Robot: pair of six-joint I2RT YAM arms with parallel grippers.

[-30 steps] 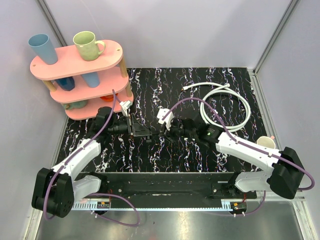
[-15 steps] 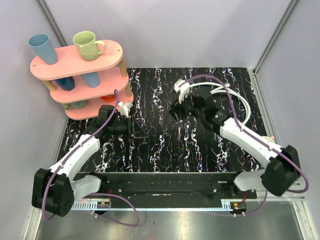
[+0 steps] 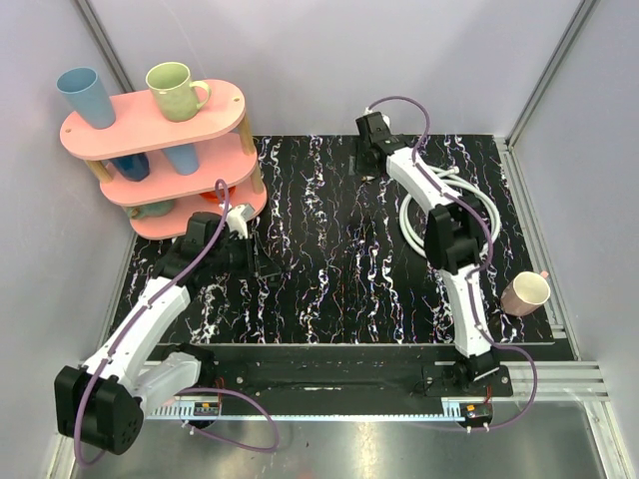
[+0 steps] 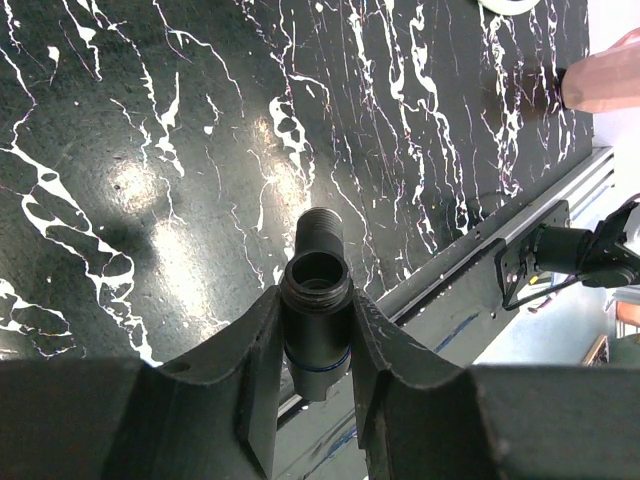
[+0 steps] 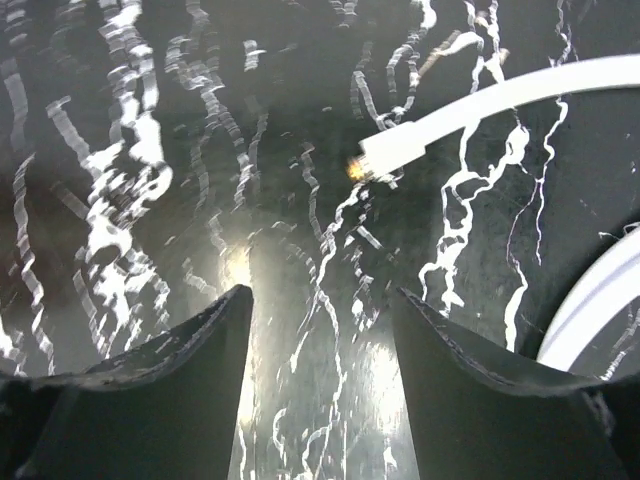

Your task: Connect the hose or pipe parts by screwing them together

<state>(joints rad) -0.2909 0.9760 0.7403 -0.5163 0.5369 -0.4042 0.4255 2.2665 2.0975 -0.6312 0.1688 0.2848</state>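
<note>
Near hose end (image 5: 400,150), right gripper (image 5: 320,300) spread empty, left gripper (image 4: 315,308) clamps black fitting (image 4: 316,345).

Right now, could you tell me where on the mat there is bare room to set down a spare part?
The middle of the mat is bare, between the left fingers and the right arm; so is the near strip. Crowded: far right, with the coiled hose; far left, by the pink rack.

The overhead view is evenly bright and sharp. In the left wrist view, glare pools on the glossy table (image 4: 130,185) at nine o'clock; the right wrist view is motion-blurred, the white hose (image 5: 500,100) at two o'clock soft-edged, glare at six
</note>
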